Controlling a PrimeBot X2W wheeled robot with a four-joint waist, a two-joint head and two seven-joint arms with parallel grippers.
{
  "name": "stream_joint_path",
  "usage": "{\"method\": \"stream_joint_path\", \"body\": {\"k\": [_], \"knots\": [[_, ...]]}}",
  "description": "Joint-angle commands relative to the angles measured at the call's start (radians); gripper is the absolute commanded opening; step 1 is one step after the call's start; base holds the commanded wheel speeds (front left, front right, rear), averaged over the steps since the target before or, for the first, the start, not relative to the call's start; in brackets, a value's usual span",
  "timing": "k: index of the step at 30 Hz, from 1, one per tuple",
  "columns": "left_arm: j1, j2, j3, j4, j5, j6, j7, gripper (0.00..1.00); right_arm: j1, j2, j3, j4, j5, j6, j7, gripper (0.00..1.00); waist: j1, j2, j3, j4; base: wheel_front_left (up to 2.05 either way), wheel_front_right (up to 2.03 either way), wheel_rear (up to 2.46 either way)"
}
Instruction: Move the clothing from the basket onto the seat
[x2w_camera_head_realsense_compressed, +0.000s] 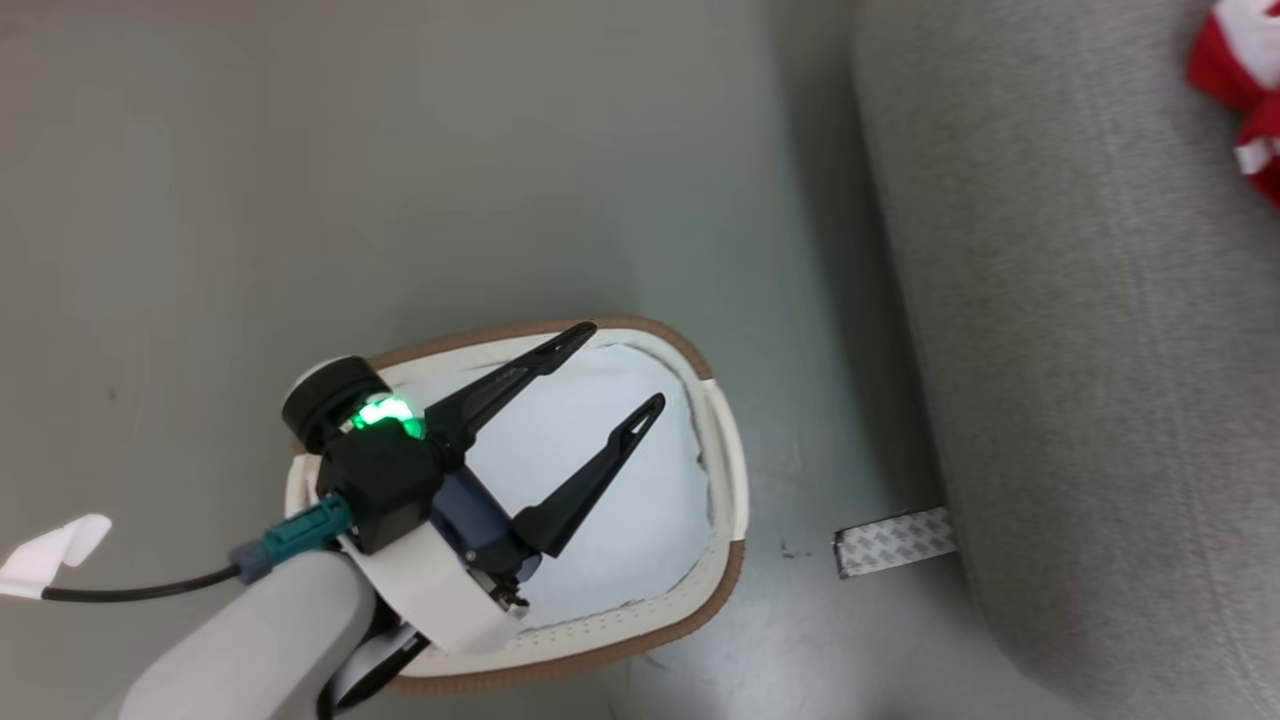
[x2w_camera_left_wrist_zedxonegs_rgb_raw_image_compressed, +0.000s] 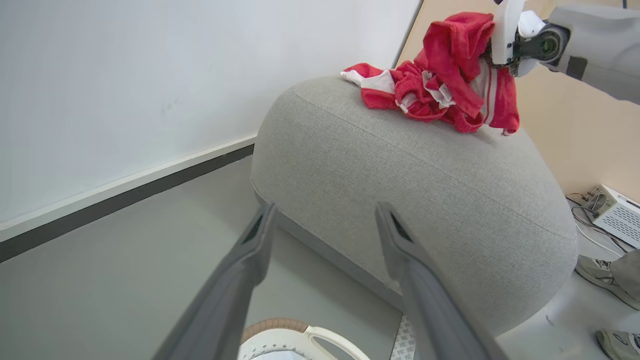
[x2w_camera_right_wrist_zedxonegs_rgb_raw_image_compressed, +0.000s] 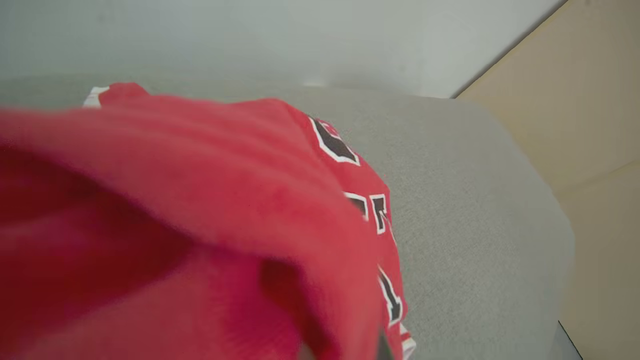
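Left gripper: the two dark fingers are spread wide apart with nothing between them. It hangs over the basket, fingers pointing up and to the right in the head view, toward the seat.

Basket: white with a tan rim, standing on the grey floor. Inside lies only plain pale fabric; no red in it.

Floor between basket and seat: a short strip of patterned tape, one end at the seat's base.

Seat: grey fabric, rounded edges, right of the basket and apart from it.

Clothing: on top of the seat, at its far end from the basket. Red with white trim, crumpled into a heap. In the left wrist view its long axis runs left to right along the seat top, low and flat at the left and rising at the right to a raised fold. In the right wrist view, black white-edged letters run down the fabric's right side.

Right gripper: against the raised fold. The fingers are buried in red cloth, clamped on it.
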Motion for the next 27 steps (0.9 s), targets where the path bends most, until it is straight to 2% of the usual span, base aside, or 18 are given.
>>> {"method": "stream_joint_path", "body": {"k": [1, 5, 6, 7, 8, 9, 10, 14, 18, 23, 27], "knots": [[-0.011, 0.007, 0.003, -0.001, -0.007, 0.001, -0.005, 1.0, 0.002, 0.007, -0.008, 0.011, -0.01, -0.003, 0.026, 0.0, -0.0004, 0.0, 0.017, 0.018, 0.0, 0.0, 0.0], [-0.014, 0.005, 0.003, 0.01, -0.01, 0.001, -0.009, 1.0, 0.027, 0.052, -0.038, 0.022, -0.044, -0.003, 0.173, 0.0, -0.0004, 0.0, 0.016, 0.025, 0.0, 0.0, 0.0], [-0.014, 0.002, 0.003, 0.012, -0.011, 0.001, -0.009, 1.0, 0.031, 0.057, -0.04, 0.011, -0.049, -0.003, 0.183, 0.1, -0.0004, 0.0, 0.012, 0.027, 0.0, 0.0, 0.0], [-0.013, -0.001, 0.002, 0.014, -0.012, 0.001, -0.01, 1.0, 0.039, 0.063, -0.042, 0.003, -0.055, -0.003, 0.191, 0.29, -0.0004, 0.0, 0.006, 0.028, 0.0, 0.0, 0.0], [-0.012, -0.004, 0.002, 0.017, -0.013, 0.001, -0.011, 1.0, 0.047, 0.07, -0.042, -0.004, -0.057, -0.003, 0.195, 0.42, -0.0004, 0.0, 0.0, 0.028, 0.0, 0.0, 0.0], [-0.009, -0.005, 0.002, 0.021, -0.014, 0.001, -0.012, 1.0, 0.054, 0.079, -0.037, -0.009, -0.057, -0.003, 0.2, 0.62, -0.0004, 0.0, -0.008, 0.027, 0.0, 0.0, 0.0], [-0.005, -0.008, 0.001, 0.025, -0.016, 0.001, -0.013, 1.0, 0.057, 0.083, -0.033, -0.016, -0.058, -0.003, 0.204, 1.0, -0.0004, 0.0, -0.018, 0.025, 0.0, 0.0, 0.0], [0.013, -0.032, -0.012, 0.051, -0.023, 0.001, -0.016, 1.0, 0.088, 0.072, 0.008, -0.028, -0.053, -0.003, 0.227, 1.0, -0.0004, 0.0, -0.079, 0.019, 0.0, 0.0, 0.0], [0.036, -0.064, -0.018, 0.087, -0.039, 0.001, -0.015, 1.0, 0.134, 0.031, 0.08, -0.01, 0.001, -0.003, 0.264, 1.0, -0.0004, 0.0, -0.169, 0.016, 0.0, 0.0, 0.0], [0.079, -0.109, -0.01, 0.143, -0.054, 0.009, -0.016, 1.0, 0.203, -0.045, 0.184, -0.001, 0.108, -0.003, 0.259, 1.0, -0.0004, 0.0, -0.299, 0.017, 0.0, 0.0, 0.0], [0.115, -0.144, 0.016, 0.176, -0.066, 0.018, -0.016, 1.0, 0.26, -0.128, 0.272, -0.027, 0.216, -0.003, 0.206, 1.0, -0.0004, 0.0, -0.395, 0.034, 0.0, 0.0, 0.0]]}}
